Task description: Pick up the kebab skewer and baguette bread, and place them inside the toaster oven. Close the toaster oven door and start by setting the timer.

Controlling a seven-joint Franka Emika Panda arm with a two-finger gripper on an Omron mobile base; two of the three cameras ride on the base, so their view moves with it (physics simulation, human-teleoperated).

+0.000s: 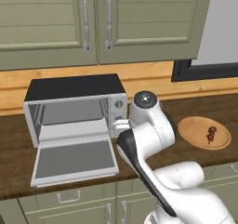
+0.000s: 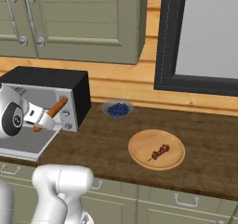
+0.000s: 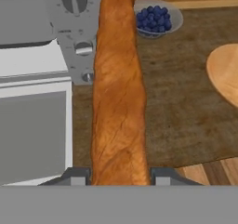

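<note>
Pinching the long orange-brown baguette bread, the two-finger gripper hovers before the silver toaster oven knob panel, its door dropped open, blueberry bowl and skewer plate right

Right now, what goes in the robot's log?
jaws: shut on bread | oven door: open | skewer: on plate

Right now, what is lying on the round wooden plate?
Only the kebab skewer lies on the wooden plate, near its middle. The baguette bread is in the claw, beside the toaster oven.
</note>
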